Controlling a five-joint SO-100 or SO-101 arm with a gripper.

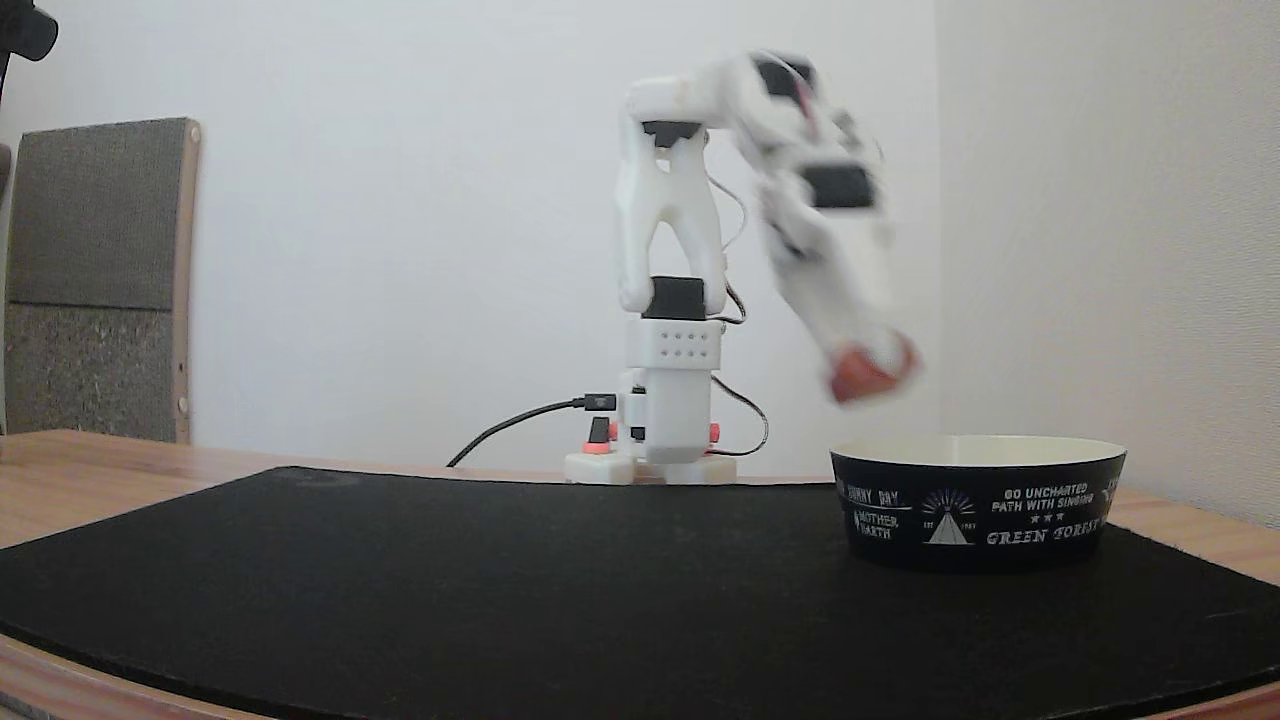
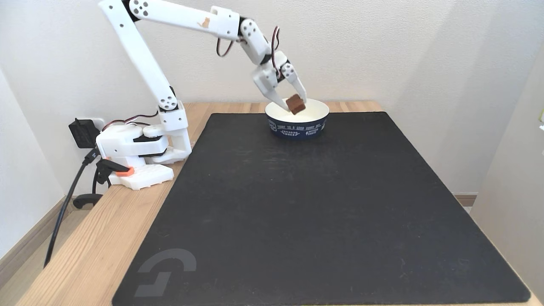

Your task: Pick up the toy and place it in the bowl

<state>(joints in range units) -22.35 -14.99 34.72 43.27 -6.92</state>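
The reddish-brown toy hangs between the fingers of my white gripper, which is shut on it just above the bowl's opening. The bowl, black outside with white print and cream inside, stands at the far end of the black mat. In the low fixed view the arm is blurred, and the toy sits at the tip of my gripper, a little above the left part of the bowl.
A large black mat covers most of the wooden table. The arm's base with cables and a plug stands at the left edge in the high view. Walls close off the back and right sides.
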